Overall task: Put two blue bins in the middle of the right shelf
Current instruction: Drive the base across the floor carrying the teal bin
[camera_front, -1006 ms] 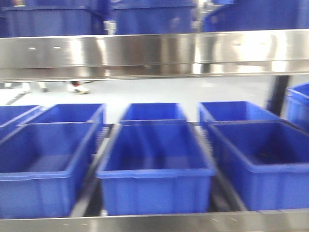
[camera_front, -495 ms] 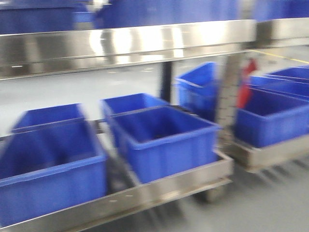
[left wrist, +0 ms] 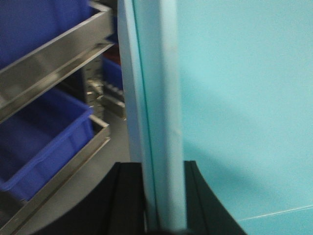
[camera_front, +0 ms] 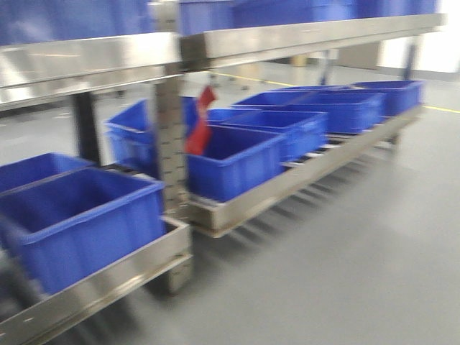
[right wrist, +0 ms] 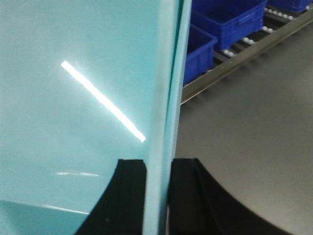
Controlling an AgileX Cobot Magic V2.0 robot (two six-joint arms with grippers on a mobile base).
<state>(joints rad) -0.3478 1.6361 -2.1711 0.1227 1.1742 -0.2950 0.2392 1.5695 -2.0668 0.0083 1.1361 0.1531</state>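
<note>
Left gripper (left wrist: 164,193) and right gripper (right wrist: 157,193) are each seen clamped on an upright wall of a pale turquoise bin (left wrist: 239,98), black jaws pressed to both faces. Beyond it, the right shelf middle (camera_front: 309,34), marked by its wide shiny rail, is pictured well apart from the bin, with dark blue bins (camera_front: 237,162) lined up on the level below and a red tag (camera_front: 200,129) beside a perforated upright (camera_front: 171,144).

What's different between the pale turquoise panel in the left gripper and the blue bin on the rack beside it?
The turquoise panel is pale; the blue bin is deep blue. The panel's edge is clamped in the left gripper; the bin rests open-topped on the steel rack, ungripped. The panel fills the view's right side; the bin shows only partly. Both look plastic.
</note>
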